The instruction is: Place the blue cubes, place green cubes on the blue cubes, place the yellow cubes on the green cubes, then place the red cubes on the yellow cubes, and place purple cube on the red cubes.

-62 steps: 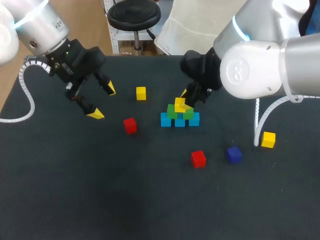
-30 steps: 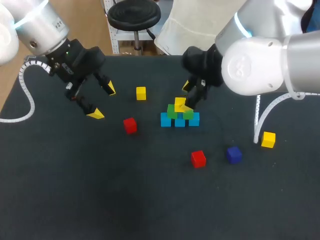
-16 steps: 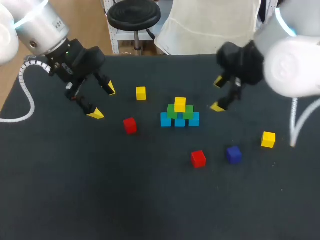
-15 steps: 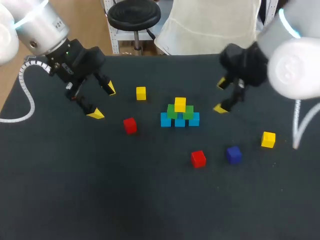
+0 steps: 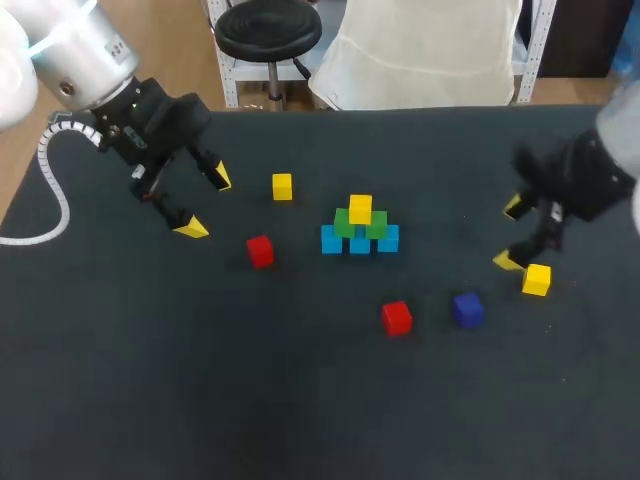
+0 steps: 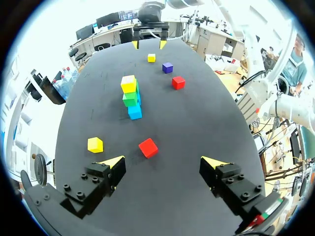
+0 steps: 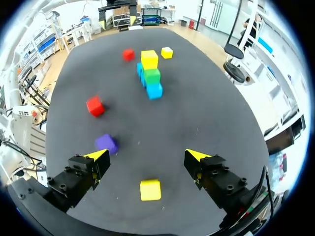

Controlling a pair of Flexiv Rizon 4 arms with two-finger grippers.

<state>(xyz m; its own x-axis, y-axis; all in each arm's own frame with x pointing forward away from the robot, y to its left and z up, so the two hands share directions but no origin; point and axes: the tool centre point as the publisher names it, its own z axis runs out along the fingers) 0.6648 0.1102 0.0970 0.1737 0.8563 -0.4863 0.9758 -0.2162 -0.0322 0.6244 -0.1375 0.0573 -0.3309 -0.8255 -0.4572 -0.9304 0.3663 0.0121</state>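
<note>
Release is complete: the right gripper (image 5: 510, 234) has let go of the top yellow cube (image 5: 360, 208) and swung away from the pile toward its four o'clock. It now hovers there with fingers wide apart and empty. A loose yellow cube (image 5: 537, 279) lies just at its five o'clock. In the right wrist view that cube sits on the table between the lines of the two fingers, untouched. This probably means the yellow layer has begun and the arm is lining up the next yellow piece.

The left gripper (image 5: 206, 204) has not moved. It hangs at the pile's nine o'clock, fingers spread and holding nothing.

The pile stands near the table's centre. The blue cubes (image 5: 360, 241) form a row, the green cubes (image 5: 376, 225) sit on them, and the single yellow caps the middle squarely. Another yellow cube (image 5: 282, 186), two red cubes (image 5: 260, 250) and the purple cube (image 5: 467, 309) wait apart on the table.
</note>
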